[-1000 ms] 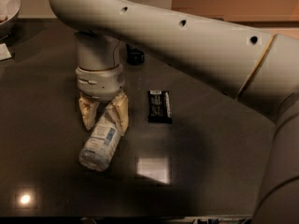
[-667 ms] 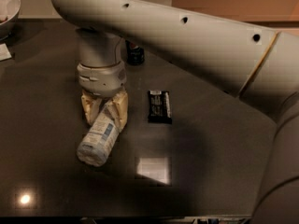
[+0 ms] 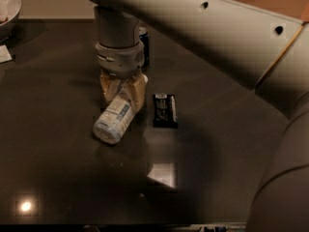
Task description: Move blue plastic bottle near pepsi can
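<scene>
The blue plastic bottle (image 3: 115, 119) is pinched by the fingers (image 3: 138, 89) of the gripper (image 3: 123, 94) mid-tabletop (image 3: 58, 178); carriage toward the pepsi can (image 3: 144, 50) is required

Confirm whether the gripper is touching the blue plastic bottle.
Touching. Camera view shows the gripper clamped on both sides of the blue plastic bottle at its upper end.

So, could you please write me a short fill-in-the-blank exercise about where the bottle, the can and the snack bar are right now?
1. The tool is closed on the blue plastic bottle, which is held ____, not upright.
2. In the image, the black snack bar lies to the ____ of the bottle.
3. The pepsi can stands partly hidden ____ the robot's arm.
Missing words: tilted; right; behind.
</scene>
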